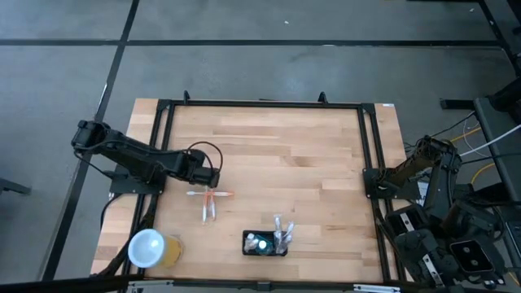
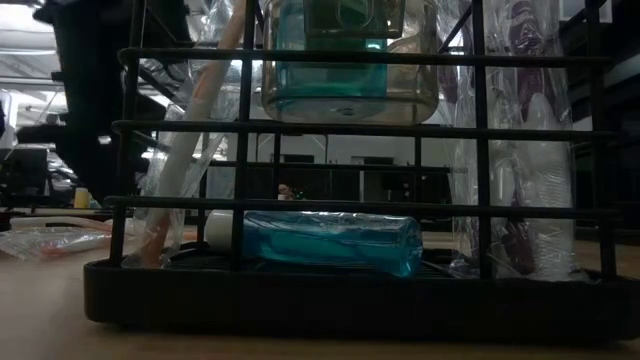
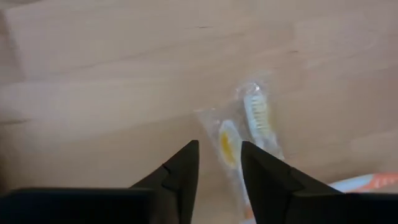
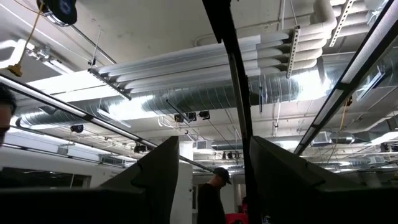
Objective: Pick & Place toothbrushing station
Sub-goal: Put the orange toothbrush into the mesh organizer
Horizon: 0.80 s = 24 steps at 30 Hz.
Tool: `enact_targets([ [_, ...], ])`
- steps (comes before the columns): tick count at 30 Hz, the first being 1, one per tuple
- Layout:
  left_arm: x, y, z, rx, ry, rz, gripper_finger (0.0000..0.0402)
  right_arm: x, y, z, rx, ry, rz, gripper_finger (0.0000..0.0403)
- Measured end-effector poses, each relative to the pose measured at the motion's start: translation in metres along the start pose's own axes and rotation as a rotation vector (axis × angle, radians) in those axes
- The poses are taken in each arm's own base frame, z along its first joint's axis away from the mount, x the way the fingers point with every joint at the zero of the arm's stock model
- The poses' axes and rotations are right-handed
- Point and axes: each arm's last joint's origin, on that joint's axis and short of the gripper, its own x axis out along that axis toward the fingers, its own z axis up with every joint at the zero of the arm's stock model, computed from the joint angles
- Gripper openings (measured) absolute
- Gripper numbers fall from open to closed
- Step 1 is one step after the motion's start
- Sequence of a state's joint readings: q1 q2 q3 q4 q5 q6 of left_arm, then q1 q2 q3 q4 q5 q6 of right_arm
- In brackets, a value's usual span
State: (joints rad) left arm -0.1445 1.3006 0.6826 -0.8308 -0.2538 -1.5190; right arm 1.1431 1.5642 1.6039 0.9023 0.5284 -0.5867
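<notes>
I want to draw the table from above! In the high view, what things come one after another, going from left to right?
Left gripper and white-topped yellow cup first → wrapped toothbrushes → black toothbrushing station → right arm, folded at the table's right edge.

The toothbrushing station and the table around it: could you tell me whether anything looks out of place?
Three wrapped toothbrushes lie loose on the table, outside the toothbrushing station, near the left gripper. A yellow cup stands upright near the front left corner. Inside the station, a blue bottle lies flat rather than upright.
</notes>
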Motion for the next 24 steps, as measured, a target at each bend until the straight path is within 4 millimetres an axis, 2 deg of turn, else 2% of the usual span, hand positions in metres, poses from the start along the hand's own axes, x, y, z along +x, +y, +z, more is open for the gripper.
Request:
enact_targets([
  [6, 0.008, -0.003, 0.005, 0.008, -0.004, -0.053, 0.0153, 0.000, 0.000, 0.001, 0.012, -0.006, -0.001, 0.0201],
  [10, 0.011, -0.003, 0.010, 0.015, -0.018, -0.042, 0.0163, 0.000, 0.000, 0.001, 0.032, -0.006, -0.002, 0.0201],
  [24, 0.034, -0.009, 0.007, 0.053, 0.040, 0.038, 0.0132, 0.000, 0.000, 0.000, 0.050, -0.007, 0.001, 0.0200],
])
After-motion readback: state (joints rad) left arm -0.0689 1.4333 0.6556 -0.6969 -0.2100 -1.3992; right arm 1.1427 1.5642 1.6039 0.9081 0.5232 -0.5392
